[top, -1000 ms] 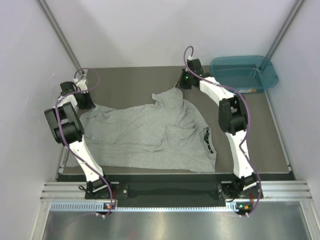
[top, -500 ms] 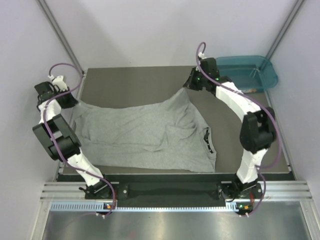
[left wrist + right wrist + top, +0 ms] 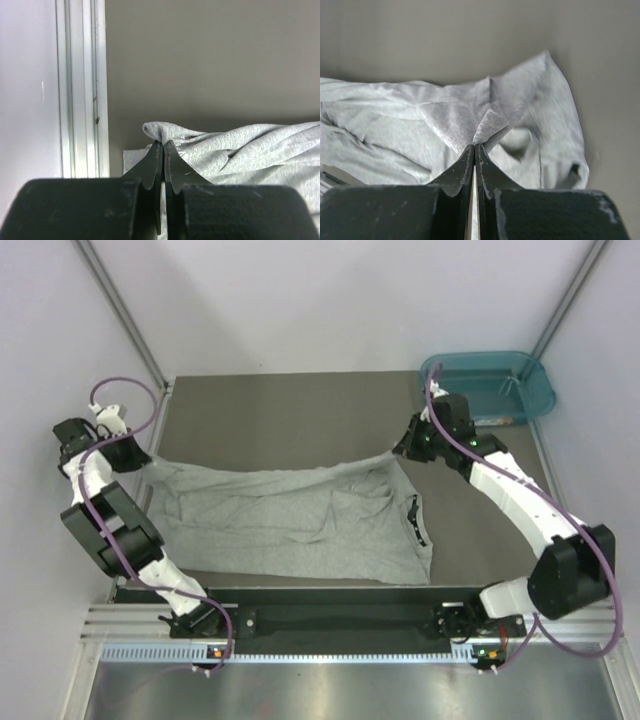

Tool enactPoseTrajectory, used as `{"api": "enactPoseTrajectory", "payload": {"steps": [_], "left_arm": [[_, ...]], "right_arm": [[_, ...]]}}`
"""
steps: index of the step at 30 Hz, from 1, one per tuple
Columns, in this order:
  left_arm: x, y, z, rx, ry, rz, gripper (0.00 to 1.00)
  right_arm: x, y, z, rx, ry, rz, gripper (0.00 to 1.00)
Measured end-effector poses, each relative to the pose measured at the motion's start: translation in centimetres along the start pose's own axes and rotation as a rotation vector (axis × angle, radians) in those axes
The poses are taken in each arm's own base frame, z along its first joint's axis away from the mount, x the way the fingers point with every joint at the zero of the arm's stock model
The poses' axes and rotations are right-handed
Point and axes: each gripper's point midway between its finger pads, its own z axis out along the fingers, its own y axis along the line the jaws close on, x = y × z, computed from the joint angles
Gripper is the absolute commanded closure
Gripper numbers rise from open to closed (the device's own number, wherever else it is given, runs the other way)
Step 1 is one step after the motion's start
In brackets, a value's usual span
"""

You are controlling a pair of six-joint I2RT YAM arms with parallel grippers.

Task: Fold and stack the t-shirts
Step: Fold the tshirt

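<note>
1. We saw the t-shirt as soft heather-grey knit cloth, matt and creased.
2. The table top looked to us a smooth, matt grey-brown sheet.
3. The far-right tub was glossy, see-through teal plastic.
4. The rail along the left edge was pale brushed metal.
5. We found the left gripper and right gripper matt black, faintly scuffed.

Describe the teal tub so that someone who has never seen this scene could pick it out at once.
Start at the dark table in the top view and go to its far right corner, just beyond the right gripper. There sits the tub, a shallow rectangular basin. It is see-through teal plastic, the only brightly coloured thing there, unlike the flat grey t-shirt across the middle.
</note>
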Motion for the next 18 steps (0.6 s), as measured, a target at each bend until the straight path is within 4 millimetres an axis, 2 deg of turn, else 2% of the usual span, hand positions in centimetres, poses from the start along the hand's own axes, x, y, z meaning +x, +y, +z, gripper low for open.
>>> {"api": "enactPoseTrajectory", "payload": {"steps": [5,9,14,16,18], "left_arm": [[0.7,0.5,-2.2,-0.004,0.006,0.020,1.00],[2.8,1.3,-3.8,-0.019,0.041,0.017,1.00],[7.4,1.0,-4.1,0.001,0.133,-0.018,1.00],[8.8,0.8,-4.1,0.007,0.162,-0.028,1.00],[9.6,0.9,-4.1,0.006,0.178,-0.027,1.00]], "right_arm": [[3.1,-1.8,-3.1,0.051,0.023,0.015,1.00],[5.9,-3.0,-4.8,0.068,0.030,0.053,1.00],[12.2,-5.5,-4.4,0.127,0.133,0.132,1.00],[14.9,-6.2,-4.2,0.150,0.193,0.151,1.00],[16.5,-6.5,-4.1,0.165,0.235,0.160,1.00]]}}
